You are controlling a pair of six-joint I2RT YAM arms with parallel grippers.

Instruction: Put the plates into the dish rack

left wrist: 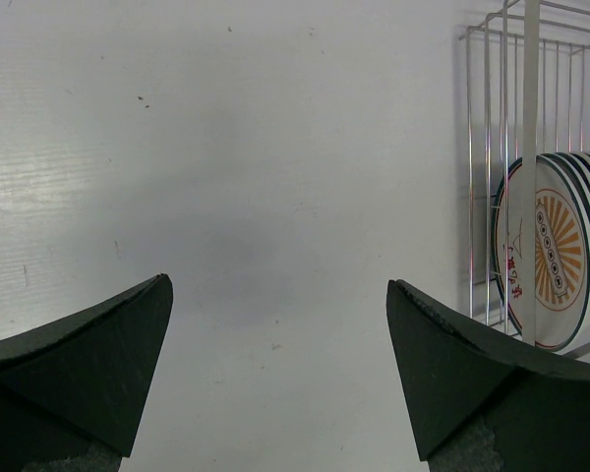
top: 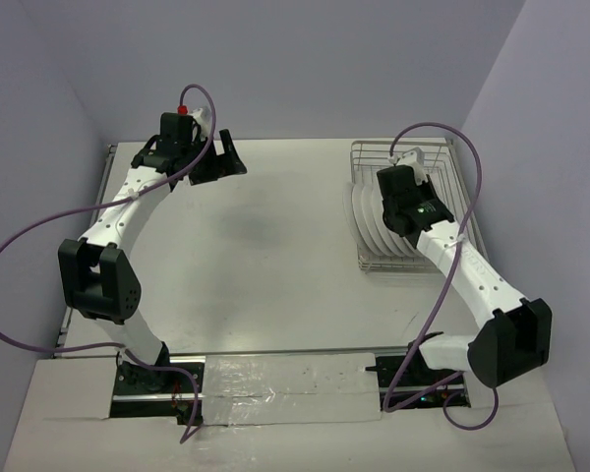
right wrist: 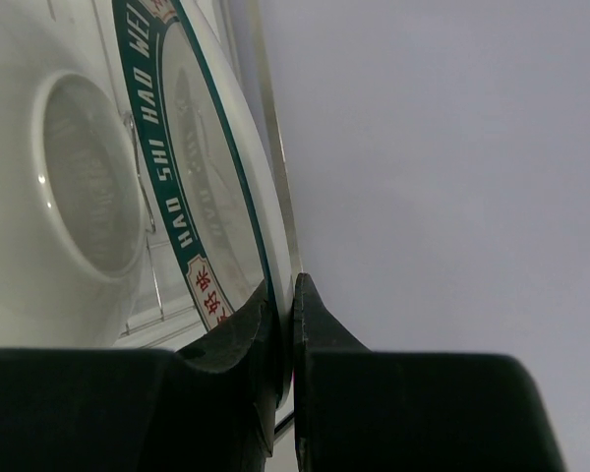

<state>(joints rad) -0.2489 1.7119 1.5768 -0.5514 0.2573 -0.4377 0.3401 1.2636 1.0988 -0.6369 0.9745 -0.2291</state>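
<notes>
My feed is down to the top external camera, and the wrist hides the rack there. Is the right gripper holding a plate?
Observer: Yes; the right wrist view shows the right gripper shut on the rim of a green-banded plate.
Operator: Anything in the left one?
Observer: No; the left gripper is open above the table, nothing between its jaws.
Operator: What does it face?
Observer: The dish rack; its front plate, on edge, shows an orange sunburst centre.
</notes>
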